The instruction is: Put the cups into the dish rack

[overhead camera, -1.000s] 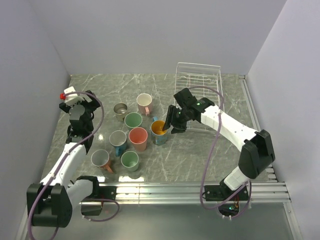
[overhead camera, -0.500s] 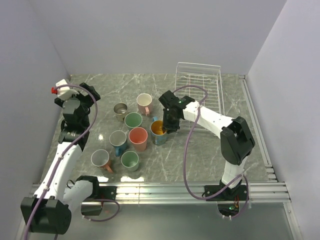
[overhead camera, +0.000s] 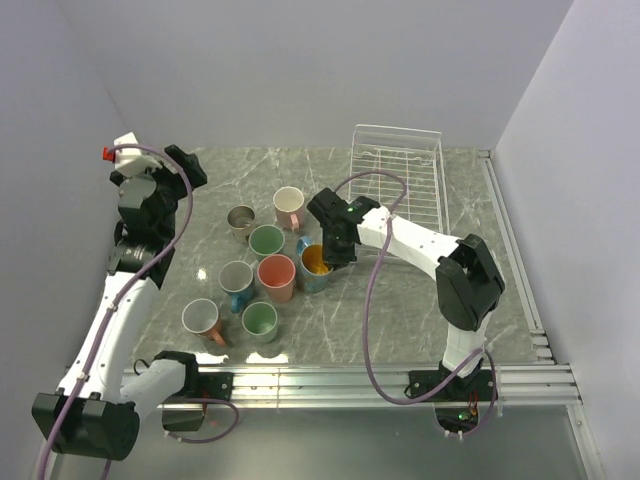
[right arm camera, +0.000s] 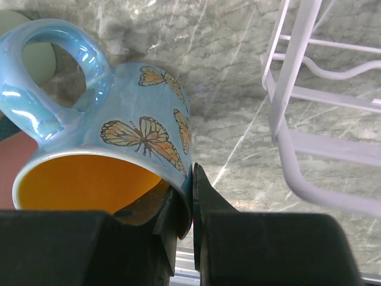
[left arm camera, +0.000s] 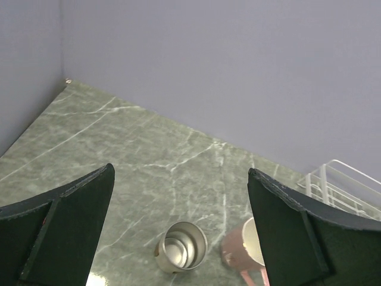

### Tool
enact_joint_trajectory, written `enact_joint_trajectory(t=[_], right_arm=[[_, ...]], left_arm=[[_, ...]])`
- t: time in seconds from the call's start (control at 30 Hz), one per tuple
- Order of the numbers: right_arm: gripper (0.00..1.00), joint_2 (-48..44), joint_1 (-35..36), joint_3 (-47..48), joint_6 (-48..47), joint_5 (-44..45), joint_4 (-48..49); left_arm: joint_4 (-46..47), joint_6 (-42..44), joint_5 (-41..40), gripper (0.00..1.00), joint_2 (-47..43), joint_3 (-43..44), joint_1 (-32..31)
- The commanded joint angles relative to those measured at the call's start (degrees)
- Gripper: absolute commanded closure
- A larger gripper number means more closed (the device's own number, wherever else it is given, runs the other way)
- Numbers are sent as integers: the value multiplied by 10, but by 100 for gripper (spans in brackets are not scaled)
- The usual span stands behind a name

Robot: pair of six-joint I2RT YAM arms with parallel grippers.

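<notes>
Your right end effector is clenched on the wall of a glossy blue ceramic mug with butterfly prints and an orange inside. One finger sits inside against the orange glaze and the other presses the outer face, so the blue rim is pinched between them. The mug's loop handle is on the side away from the grip. From above, this mug appears directly beneath the end effector, against the grey-green marbled worktop. You cannot tell whether its base touches the surface.

Just to the right of that end effector, and stretching away beyond it, stands the white wire dish rack. Its nearest bars are beside the fingers and apart from the mug.

To the left of the right end effector you have more cups, all upright. A salmon mug is just beside the blue one, with a green-lined mug behind it. Further left is a grey mug with a blue handle. A pale green mug and a grey-lined mug with an orange outside stand nearer the arm bases.

Your left end effector is released, its fingers spread wide with nothing between them, held high over the far left of the worktop. Ahead of and below it stand a small metallic cup and, to that cup's right, a pink mug.
</notes>
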Motion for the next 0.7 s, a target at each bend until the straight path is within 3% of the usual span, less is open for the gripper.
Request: enact_joint_trajectory(t=[0.0,0.23,0.4,0.57,0.63,0.67], right_arm=[[100,-48,8,37,-1,13,-27],[100,-152,8,74,-6,27,-74],[100,-234,6,103,-41,-37,-52],[100,-332,-53,53,-54,-178,56],[100,-384,-83,7,-43,-255,97],[100,-399,-103,-10,-36,-281,134]], left_arm=[[-30,11,33,1,13,62,-6],[-88,20,99,1,52,169,-10],[-117,-11,185,1,97,268,-11],[-161,-50,436,3,174,371,-37],[-130,-116,509,4,194,365,-44],[-71,-146,553,5,197,339,-44]])
